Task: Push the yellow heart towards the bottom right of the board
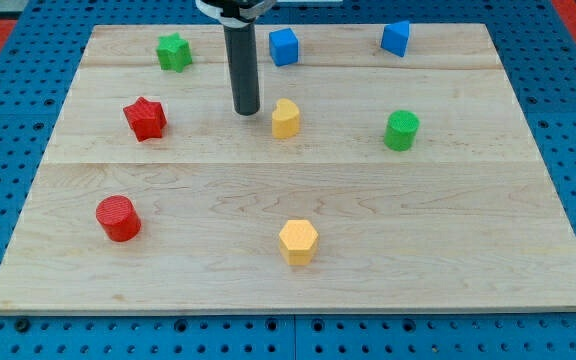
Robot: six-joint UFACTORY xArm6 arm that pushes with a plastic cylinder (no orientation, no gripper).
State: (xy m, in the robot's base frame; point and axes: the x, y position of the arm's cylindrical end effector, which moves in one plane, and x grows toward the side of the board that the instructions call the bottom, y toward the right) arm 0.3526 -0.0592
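The yellow heart [285,118] sits on the wooden board [448,230], a little above and left of the board's middle. My tip [247,110] is at the lower end of the dark rod, just to the left of the yellow heart with a small gap between them. The rod comes down from the view's top.
A yellow hexagon [298,241] lies low in the middle. A red star [145,118] and a red cylinder [118,218] are on the left. A green star [174,52], two blue blocks [283,46] [396,38] line the top. A green cylinder [402,130] is at the right.
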